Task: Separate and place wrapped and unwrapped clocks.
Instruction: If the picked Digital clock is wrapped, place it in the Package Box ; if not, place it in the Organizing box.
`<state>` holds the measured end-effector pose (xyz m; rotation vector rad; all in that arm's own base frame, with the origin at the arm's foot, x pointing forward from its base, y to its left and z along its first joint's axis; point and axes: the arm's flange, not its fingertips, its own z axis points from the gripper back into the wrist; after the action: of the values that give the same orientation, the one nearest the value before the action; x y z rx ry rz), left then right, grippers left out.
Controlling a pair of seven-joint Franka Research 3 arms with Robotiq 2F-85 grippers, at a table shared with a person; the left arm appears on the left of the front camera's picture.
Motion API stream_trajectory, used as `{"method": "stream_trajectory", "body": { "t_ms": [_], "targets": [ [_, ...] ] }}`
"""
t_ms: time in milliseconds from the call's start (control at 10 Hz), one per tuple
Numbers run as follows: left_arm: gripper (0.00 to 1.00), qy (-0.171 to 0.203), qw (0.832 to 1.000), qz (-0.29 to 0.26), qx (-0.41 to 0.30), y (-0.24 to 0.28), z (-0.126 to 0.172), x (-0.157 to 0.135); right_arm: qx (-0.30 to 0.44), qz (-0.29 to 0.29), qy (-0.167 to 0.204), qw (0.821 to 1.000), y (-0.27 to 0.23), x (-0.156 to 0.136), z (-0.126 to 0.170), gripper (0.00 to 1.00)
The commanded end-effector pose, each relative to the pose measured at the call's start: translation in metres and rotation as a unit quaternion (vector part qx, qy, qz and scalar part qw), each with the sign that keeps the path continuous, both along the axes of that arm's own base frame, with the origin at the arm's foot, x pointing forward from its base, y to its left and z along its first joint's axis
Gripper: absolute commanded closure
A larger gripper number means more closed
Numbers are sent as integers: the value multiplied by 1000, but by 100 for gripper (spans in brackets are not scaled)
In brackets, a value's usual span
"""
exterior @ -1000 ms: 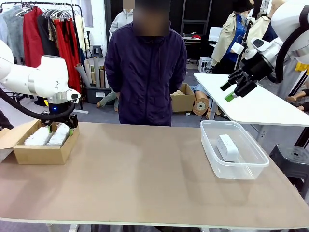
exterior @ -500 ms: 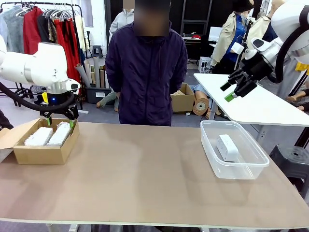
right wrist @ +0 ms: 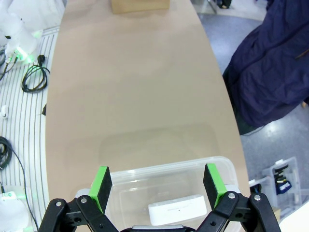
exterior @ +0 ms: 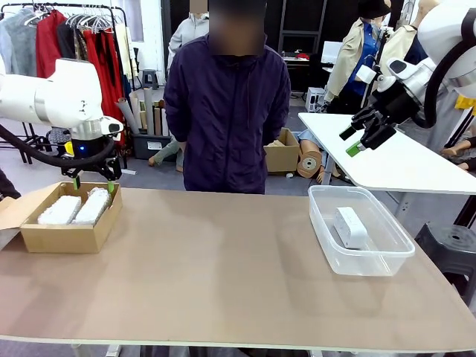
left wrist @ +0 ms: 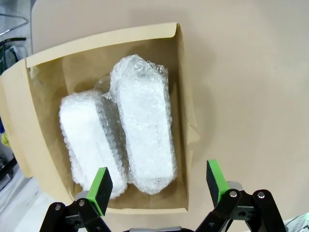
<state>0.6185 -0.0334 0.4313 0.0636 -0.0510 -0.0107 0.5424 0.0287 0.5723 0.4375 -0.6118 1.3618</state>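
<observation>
Front view: two wrapped clocks (exterior: 75,209) were packed in the cardboard box (exterior: 65,238) under the parted left gripper (exterior: 93,185); the bare clock (exterior: 349,226) lay in the clear tub (exterior: 363,262); the right gripper (exterior: 357,139) was held apart, well above.

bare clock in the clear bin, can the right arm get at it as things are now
Probably yes. The bare clock lies alone in the open-topped clear bin, with no lid or hand over it. The right tool hangs open above and beyond the bin, so a straight descent looks free.
</observation>
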Motion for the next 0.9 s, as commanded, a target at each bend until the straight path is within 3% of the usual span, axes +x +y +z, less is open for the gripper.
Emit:
{"method": "stream_trajectory", "body": {
  "t_ms": [0,700,800],
  "targets": [
    [0,-1,1000,-5,5,1,-1,1,1,1,-1,1000,0,1,1,0],
    [0,1,1000,0,0,0,-2,0,1,1,-1,1000,0,1,1,0],
    [0,57,995,-77,-38,8,12,-4,1,1,-1,1000,0,1,1,0]
  ]
}}
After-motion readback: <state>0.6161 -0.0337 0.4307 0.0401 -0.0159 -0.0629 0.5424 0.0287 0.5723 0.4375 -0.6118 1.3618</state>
